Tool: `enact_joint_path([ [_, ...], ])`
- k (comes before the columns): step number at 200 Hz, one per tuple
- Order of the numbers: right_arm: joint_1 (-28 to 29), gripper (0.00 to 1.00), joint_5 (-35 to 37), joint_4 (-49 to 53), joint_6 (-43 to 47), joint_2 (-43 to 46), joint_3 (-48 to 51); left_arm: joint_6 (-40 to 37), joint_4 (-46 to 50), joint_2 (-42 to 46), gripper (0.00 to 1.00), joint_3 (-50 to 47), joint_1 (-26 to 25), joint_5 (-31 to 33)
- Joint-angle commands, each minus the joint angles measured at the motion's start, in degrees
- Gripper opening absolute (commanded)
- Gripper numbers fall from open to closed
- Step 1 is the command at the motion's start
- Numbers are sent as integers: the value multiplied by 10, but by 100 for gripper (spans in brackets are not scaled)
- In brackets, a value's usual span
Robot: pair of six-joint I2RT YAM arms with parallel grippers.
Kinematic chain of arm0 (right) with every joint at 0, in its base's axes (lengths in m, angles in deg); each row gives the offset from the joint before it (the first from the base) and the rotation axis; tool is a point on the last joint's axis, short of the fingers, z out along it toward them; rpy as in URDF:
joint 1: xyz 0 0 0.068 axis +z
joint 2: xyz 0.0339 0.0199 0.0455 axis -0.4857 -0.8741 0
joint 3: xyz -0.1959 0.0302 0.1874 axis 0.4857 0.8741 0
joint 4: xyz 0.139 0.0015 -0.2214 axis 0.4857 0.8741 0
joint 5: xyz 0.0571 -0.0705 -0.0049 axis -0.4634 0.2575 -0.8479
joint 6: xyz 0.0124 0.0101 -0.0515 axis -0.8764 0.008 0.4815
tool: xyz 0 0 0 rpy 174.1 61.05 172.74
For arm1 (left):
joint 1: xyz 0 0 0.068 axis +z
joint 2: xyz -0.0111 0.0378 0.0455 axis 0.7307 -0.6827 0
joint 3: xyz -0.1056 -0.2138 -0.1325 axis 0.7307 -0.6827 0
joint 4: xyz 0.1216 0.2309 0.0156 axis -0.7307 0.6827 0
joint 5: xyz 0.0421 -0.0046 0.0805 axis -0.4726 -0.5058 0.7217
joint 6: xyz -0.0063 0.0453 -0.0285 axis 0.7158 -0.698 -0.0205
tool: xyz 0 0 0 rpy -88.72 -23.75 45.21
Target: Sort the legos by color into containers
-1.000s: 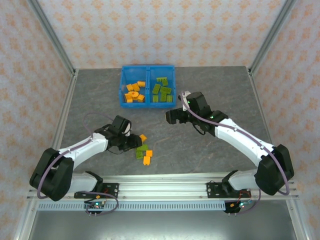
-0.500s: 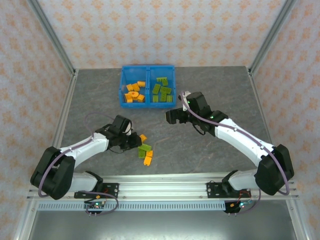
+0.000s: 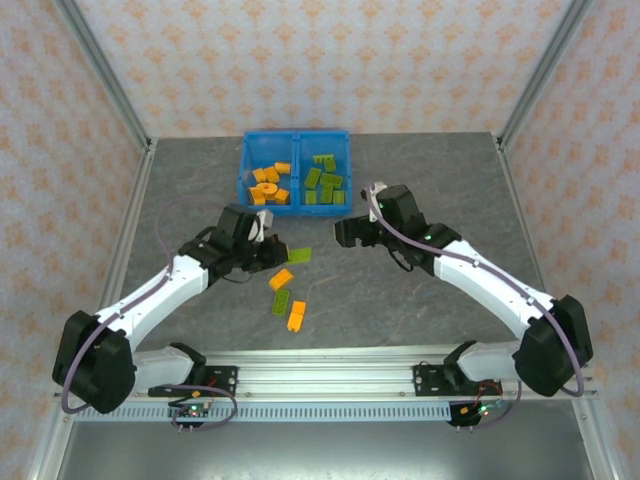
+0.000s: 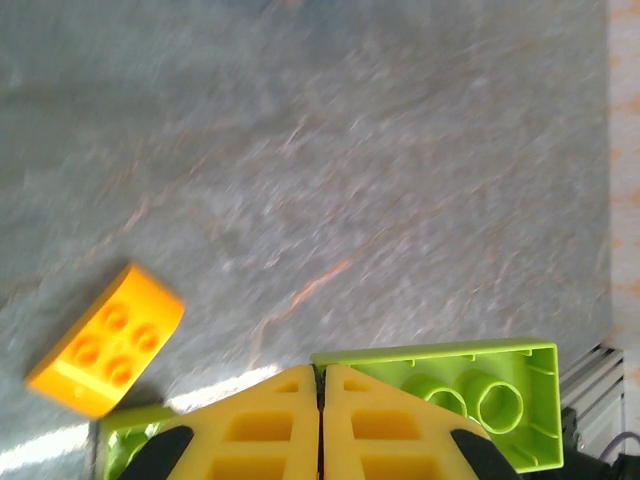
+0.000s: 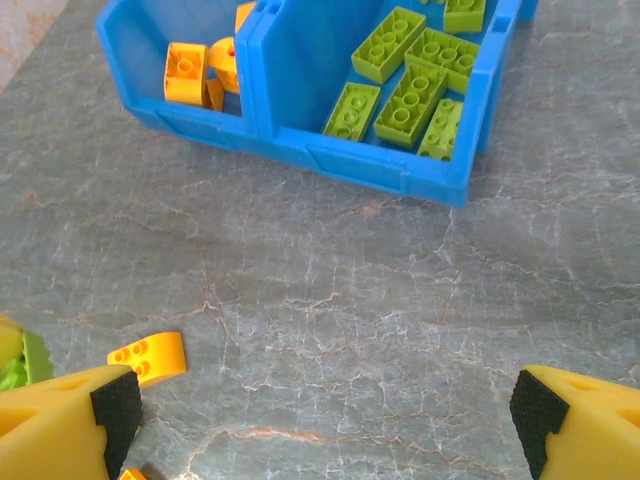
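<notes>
Grey worktop [image 3: 430,180]: the left gripper [image 3: 284,255] is clamped on a lime green brick [image 3: 298,256], long axis nine-to-three. The container's green compartment [image 5: 400,168] lies at one o'clock. The right gripper [image 3: 342,232] hangs with jaws apart.

light: bright, even, from above | shadows: soft, faint | glare: pale sheen on table [image 4: 225,385] | blur: left wrist table smeared, green lego [image 4: 480,400] sharp | other views: crisp
</notes>
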Motion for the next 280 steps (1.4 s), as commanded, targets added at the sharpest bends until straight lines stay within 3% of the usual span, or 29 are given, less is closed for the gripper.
enact_joint_path([
  [1, -2, 97, 43, -13, -13, 38, 17, -41, -11, -42, 7, 74, 2, 57],
  [44, -2, 97, 75, -8, -13, 85, 30, -86, -33, -209, 0, 286, 2, 183],
  [106, -1, 97, 86, 6, -20, 121, 34, -209, 52, -524, 0, 683, -5, 405],
  [128, -2, 97, 87, 12, -19, 127, 35, -268, 108, -633, 0, 835, -12, 440],
  [159, -2, 97, 92, 18, -17, 135, 34, -281, 202, -748, 0, 1011, -11, 446],
  [166, -2, 97, 92, 19, -17, 136, 35, -279, 204, -754, 2, 1018, -12, 442],
  [181, -2, 97, 92, 19, -18, 136, 36, -271, 196, -750, 16, 1008, -12, 428],
  [201, -2, 97, 90, 21, -18, 136, 34, -260, 193, -738, 24, 996, -12, 415],
  [242, -2, 97, 89, 17, -19, 136, 32, -230, 192, -670, 27, 947, -12, 363],
  [259, -1, 97, 92, 13, -19, 134, 33, -207, 177, -599, 27, 868, -12, 323],
  [280, -1, 97, 91, -1, -19, 127, 36, -172, 116, -467, 27, 688, -12, 269],
])
